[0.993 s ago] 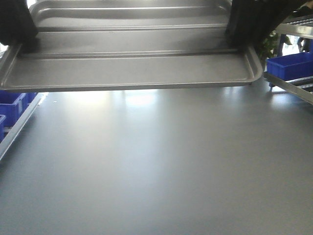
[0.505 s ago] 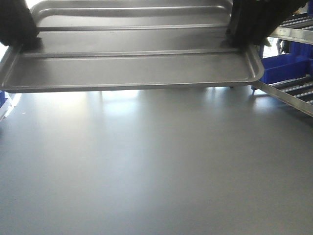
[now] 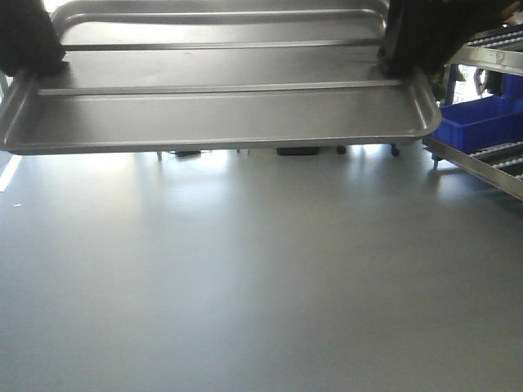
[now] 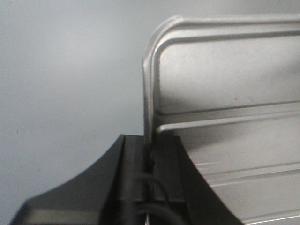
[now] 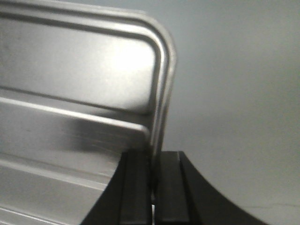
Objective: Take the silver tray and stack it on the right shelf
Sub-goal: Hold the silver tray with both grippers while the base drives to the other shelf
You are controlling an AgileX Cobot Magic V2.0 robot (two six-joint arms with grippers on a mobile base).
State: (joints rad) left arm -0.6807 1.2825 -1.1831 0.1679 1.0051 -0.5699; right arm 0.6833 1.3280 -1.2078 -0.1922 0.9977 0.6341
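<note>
Silver tray (image 3: 221, 110): held level in the air above the grey surface (image 3: 261, 278).
Left gripper (image 4: 149, 161): pinching the tray's left rim.
Right gripper (image 5: 152, 164): pinching its right rim.
Done: grasp, lift.
Remaining: reach the right shelf (image 3: 478, 163), off to the side, and stack it there.

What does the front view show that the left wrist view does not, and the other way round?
Only front: the shelf with a blue bin, the right gripper, and the tray in full width. Only left wrist: the tray's rim pinched in the left gripper, close up. Both: the tray, held by the left gripper.
</note>
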